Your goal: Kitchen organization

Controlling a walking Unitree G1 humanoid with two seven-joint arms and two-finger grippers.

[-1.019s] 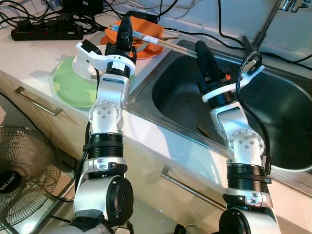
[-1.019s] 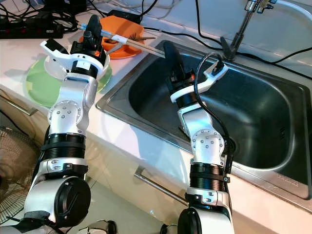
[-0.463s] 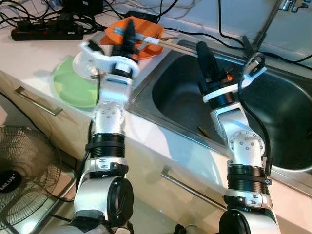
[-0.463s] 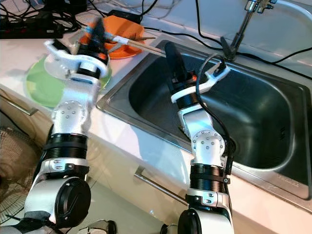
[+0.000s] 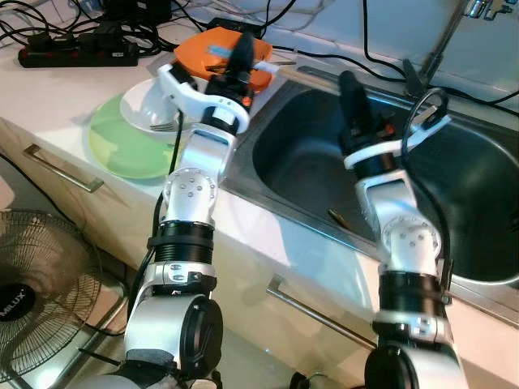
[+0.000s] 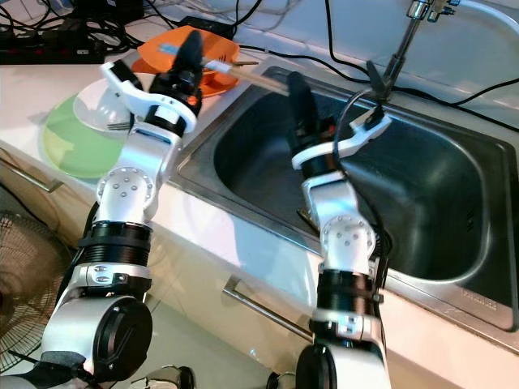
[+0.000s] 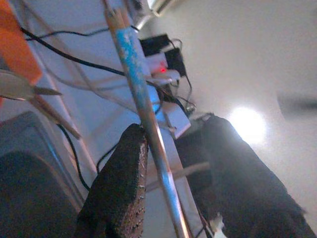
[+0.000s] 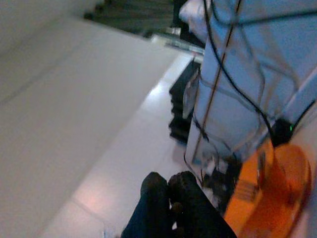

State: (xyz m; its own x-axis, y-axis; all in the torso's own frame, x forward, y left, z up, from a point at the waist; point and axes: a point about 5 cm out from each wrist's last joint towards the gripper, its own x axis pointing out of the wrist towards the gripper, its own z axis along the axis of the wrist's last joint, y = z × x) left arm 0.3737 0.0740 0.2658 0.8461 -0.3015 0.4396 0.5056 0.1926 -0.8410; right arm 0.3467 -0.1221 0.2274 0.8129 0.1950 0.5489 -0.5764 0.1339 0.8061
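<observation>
An orange plate sits at the back of the counter, with a long blue-and-white utensil held in the air above it. My left gripper hovers over that plate, open. In the left wrist view the utensil runs between its two fingers, close against one of them. A green plate holds a white bowl with a fork, to the left of that arm. My right gripper is raised above the steel sink, shut, holding the other end of the long utensil.
Thin sticks lie on the orange plate's right rim. A small brown object lies in the sink. The faucet rises behind it. A power strip and cables line the back wall. A floor fan stands lower left.
My left arm has shifted slightly right, still above the orange plate. The right gripper has drifted slightly right and stays shut.
</observation>
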